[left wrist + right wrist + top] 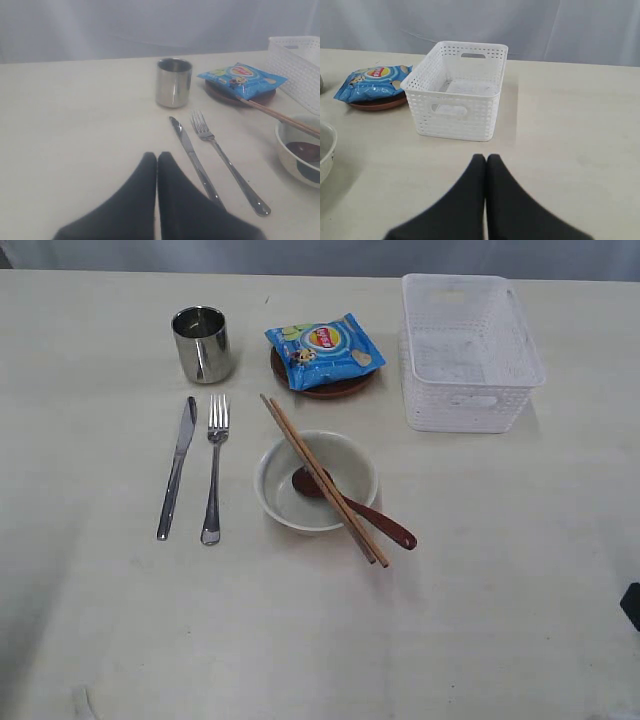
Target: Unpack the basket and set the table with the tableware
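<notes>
Basket [460, 405] sat on surface [500, 570], far right in exterior view, upright, nothing visible inside.
Unpacking looked done; setting judged complete.
Good finish: draw arms away low and slow, clear of chopsticks [320, 475] balanced across bowl [272, 495] rim, which could easily roll.
Bowl held spoon [385, 525], handle over rim.
Plate [330, 391] carried chip packet [325, 348].
Cup [202, 343] upright, contents unclear.
Knife [177, 465] and fork [214, 470] lay side by side, left of bowl.
Left fingers [149, 167] together, empty; right fingers [479, 170] together, empty, well away from basket.
</notes>
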